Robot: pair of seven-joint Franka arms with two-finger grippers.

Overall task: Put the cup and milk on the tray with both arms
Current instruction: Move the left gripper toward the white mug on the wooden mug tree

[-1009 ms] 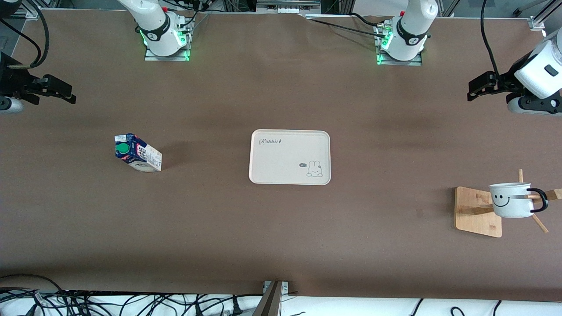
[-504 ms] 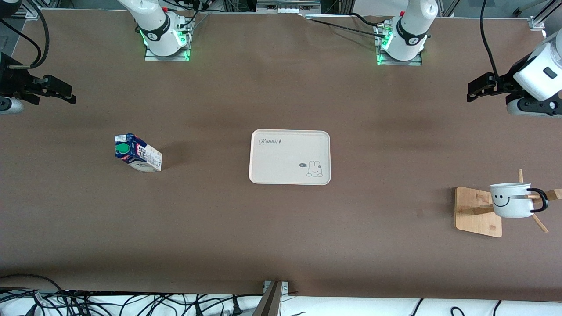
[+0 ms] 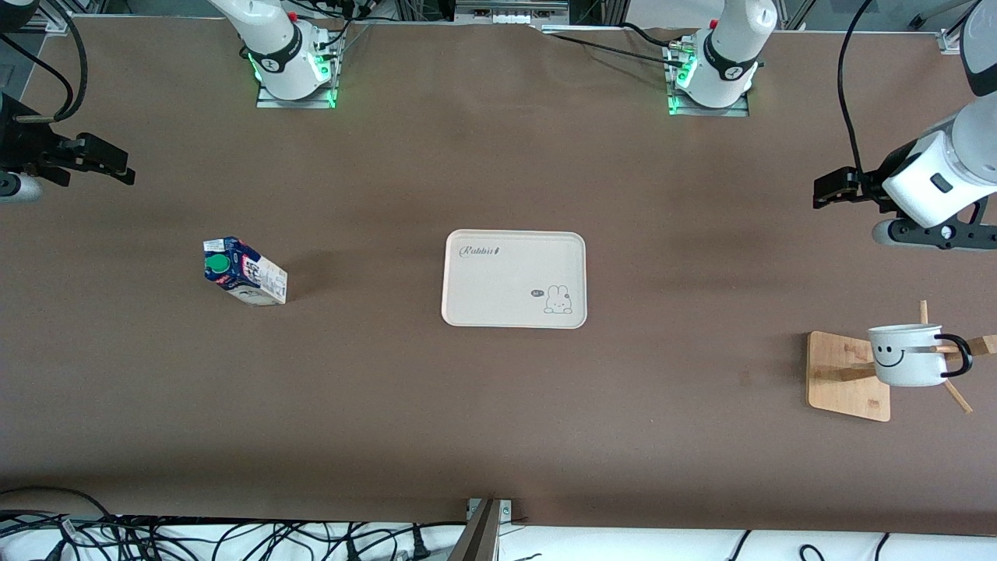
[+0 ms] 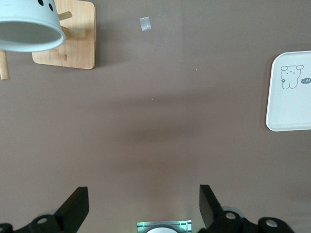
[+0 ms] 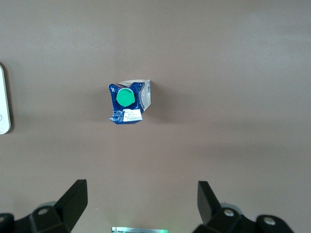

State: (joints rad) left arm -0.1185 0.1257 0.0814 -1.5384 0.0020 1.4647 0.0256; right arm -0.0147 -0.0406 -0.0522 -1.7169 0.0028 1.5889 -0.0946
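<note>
Both grippers are empty and spread wide, so we read this as the start of the reach. Our left gripper (image 3: 827, 189) hangs over the desk's edge at the left arm's end, its black fingers (image 4: 77, 208) parted with nothing between them; we judge it is lining up on the cup (image 3: 907, 355). That cup hangs by its black handle on a peg of the bamboo rack (image 3: 847, 375), near the same edge and nearer the front camera, so it probably has to be slid off the peg rather than lifted straight up.

Our right gripper (image 3: 109, 164) waits over the edge at the right arm's end, equally open. The milk (image 3: 244, 270) stands upright on the desk with its green cap (image 5: 125, 97) up, close to that arm, which suits an approach from above.

The tray (image 3: 514, 278) lies flat and bare at the desk's middle, between the two arms, where we think either can reach it. Neither item is on it yet.
</note>
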